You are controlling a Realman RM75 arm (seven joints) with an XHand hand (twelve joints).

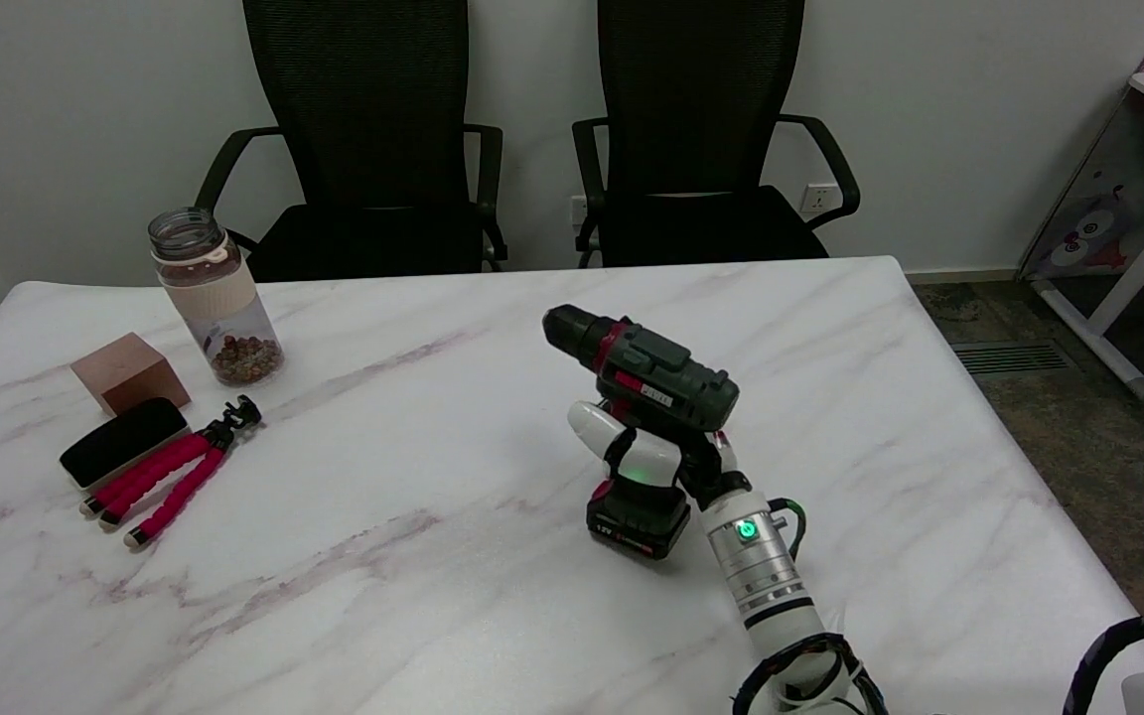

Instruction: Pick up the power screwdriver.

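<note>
The power screwdriver [646, 382] was seen standing upright near the middle of the bench [433, 596], with its black battery block at the bottom and its nose pointed up and to the left. The robot hand [646, 452] was wrapped around the handle, just under the green body, so the tool was clamped in its fingers. The handle was likely chosen because it is the thin part made to be held. It could not be told whether the battery block was touching the bench or was lifted a little. The lift was judged to be only starting or not yet begun. Far to the left, well apart from the tool, a jar [216, 298], a brown block [128, 372], a black pad [122, 440] and a small pink tripod [175, 477] were laid on the bench.
</note>
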